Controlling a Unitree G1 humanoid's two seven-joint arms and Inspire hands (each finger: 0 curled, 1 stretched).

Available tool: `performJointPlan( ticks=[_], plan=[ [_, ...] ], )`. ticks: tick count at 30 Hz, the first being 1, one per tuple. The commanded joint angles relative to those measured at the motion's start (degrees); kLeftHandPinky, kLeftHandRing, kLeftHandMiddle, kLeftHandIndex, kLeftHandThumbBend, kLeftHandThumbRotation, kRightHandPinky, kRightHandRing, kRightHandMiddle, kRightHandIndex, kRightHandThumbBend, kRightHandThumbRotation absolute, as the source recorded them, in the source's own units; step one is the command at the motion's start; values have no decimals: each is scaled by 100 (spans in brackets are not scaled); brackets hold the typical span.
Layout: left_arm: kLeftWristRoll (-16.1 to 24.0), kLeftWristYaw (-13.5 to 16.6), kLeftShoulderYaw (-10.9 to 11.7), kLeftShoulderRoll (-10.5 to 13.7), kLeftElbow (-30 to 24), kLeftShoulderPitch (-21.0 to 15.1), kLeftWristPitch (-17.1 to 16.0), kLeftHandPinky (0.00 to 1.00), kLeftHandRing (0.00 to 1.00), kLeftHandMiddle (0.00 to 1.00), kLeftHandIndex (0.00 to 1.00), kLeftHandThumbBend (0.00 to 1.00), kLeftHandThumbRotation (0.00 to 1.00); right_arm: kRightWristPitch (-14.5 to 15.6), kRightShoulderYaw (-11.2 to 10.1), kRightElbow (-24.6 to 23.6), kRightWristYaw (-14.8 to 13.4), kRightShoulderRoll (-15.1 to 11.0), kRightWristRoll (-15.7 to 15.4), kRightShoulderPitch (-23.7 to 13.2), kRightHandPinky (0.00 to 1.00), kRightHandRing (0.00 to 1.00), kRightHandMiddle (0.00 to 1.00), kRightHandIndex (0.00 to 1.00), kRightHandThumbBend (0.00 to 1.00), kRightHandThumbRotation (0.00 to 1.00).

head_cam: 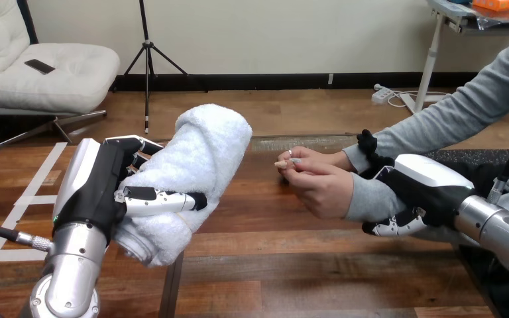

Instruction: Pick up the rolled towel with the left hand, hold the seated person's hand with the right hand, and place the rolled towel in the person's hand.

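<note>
My left hand (99, 189) is raised above the table at the left, fingers and thumb curled round a white rolled towel (202, 159) that stands tilted in its grip. At the right, my right hand (424, 182) wraps the person's grey-sleeved wrist (370, 199), with its thumb (397, 226) below the sleeve and dark fingers (370, 144) above it. The person's near hand (323, 189) sticks out leftward from that grip, loosely curled. A second hand of the person (305, 159) lies just behind it, fingertips touching. The towel is apart from both, a short gap to their left.
The wooden table (272, 265) stretches below both arms, with pale tape strips (20, 205) on its left part. The person's grey-sleeved arm (464, 112) comes in from the upper right.
</note>
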Motion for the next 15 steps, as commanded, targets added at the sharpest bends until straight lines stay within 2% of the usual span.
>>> performJointPlan(
  ticks=[1, 15],
  plan=[
    [59, 102, 47, 51, -258, -294, -190, 21, 29, 37, 44, 66, 0, -119, -195, -102, -10, 44, 209, -292, 12, 17, 23, 24, 42, 9],
    [56, 112, 60, 69, -204, -322, -221, 22, 30, 38, 44, 66, 0, -168, -335, -197, 213, 22, 362, -349, 11, 15, 21, 22, 43, 4]
  ],
)
